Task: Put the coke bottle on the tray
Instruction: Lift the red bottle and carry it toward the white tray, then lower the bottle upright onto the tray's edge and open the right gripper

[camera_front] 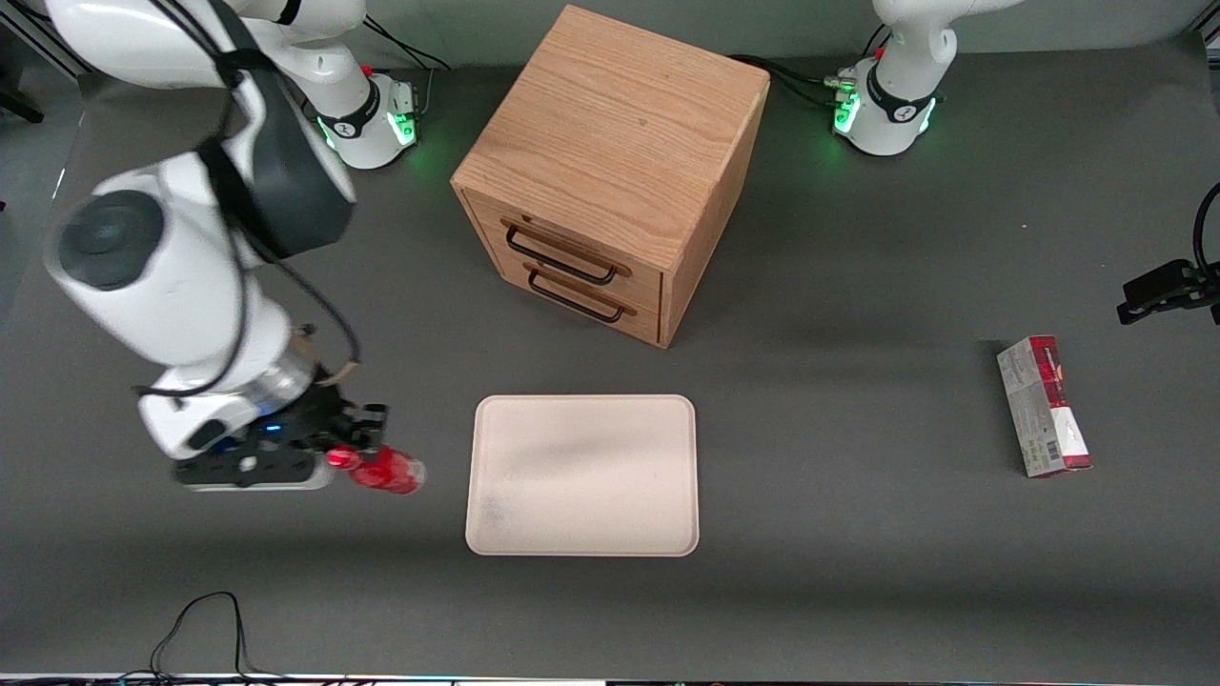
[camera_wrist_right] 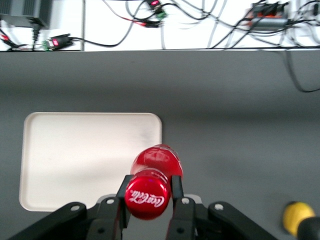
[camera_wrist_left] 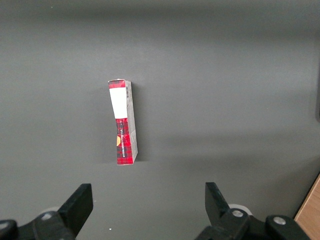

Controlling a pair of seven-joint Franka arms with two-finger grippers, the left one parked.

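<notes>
One coke bottle (camera_front: 386,471) is being counted, gripped at its neck between the jaws of the one working gripper (camera_front: 355,448), which is hanging above the table (camera_front: 858,572) beside the tray (camera_front: 582,474). One tray is being counted on the table. One wooden drawer cabinet (camera_front: 610,171) with two drawers is being counted. One red-and-grey carton (camera_front: 1043,406) is being counted toward the parked arm's end. One yellow lump (camera_wrist_right: 298,216) is being counted in the right wrist view.

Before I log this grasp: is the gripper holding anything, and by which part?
Yes. The gripper holds the coke bottle at its cap end, fingers on both sides of the neck. It sits beside the tray, not yet over it.
</notes>
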